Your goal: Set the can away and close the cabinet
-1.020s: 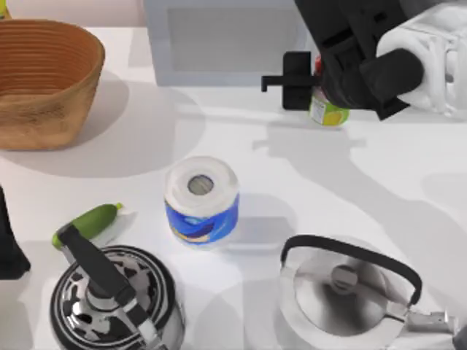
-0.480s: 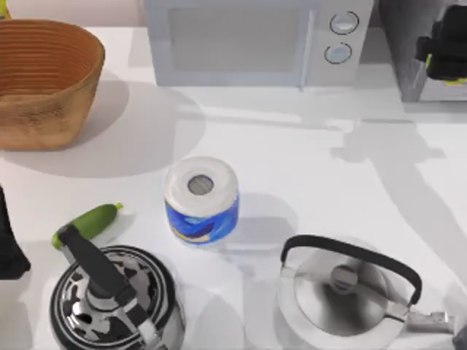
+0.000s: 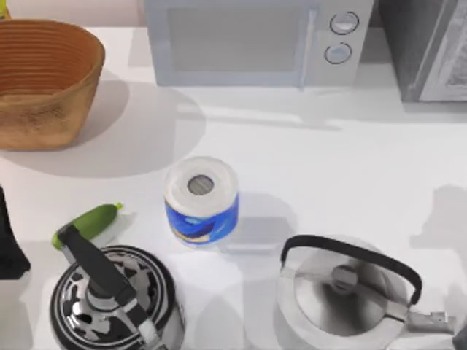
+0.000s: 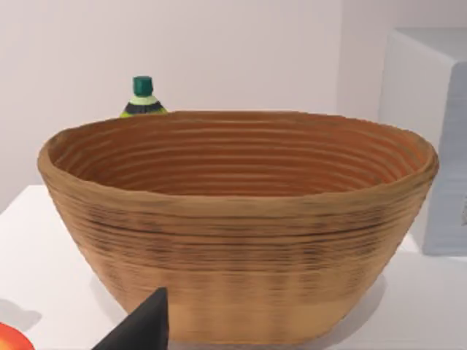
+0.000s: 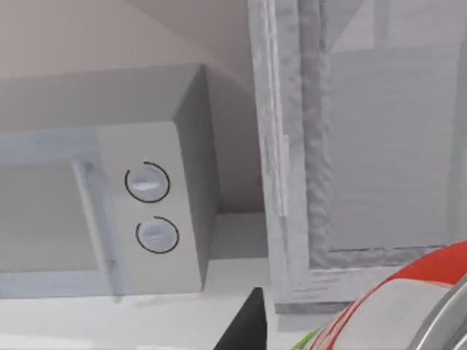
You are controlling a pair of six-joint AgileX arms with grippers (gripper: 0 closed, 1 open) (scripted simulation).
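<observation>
While the can [image 5: 408, 306] sits close against the right wrist camera, apparently carried though the grip is hidden, the cabinet [image 3: 427, 51] at two o'clock awaits it.

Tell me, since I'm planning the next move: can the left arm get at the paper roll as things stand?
Probably yes. The paper roll stands alone mid-table with bare table around it; the patterned kettle and green vegetable sit nearer the left side but apart from it.

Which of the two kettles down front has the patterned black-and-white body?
The kettle at the table's left, beside the green cucumber. It has a straight black handle; the kettle at the right is plain silver with an arched handle.
</observation>
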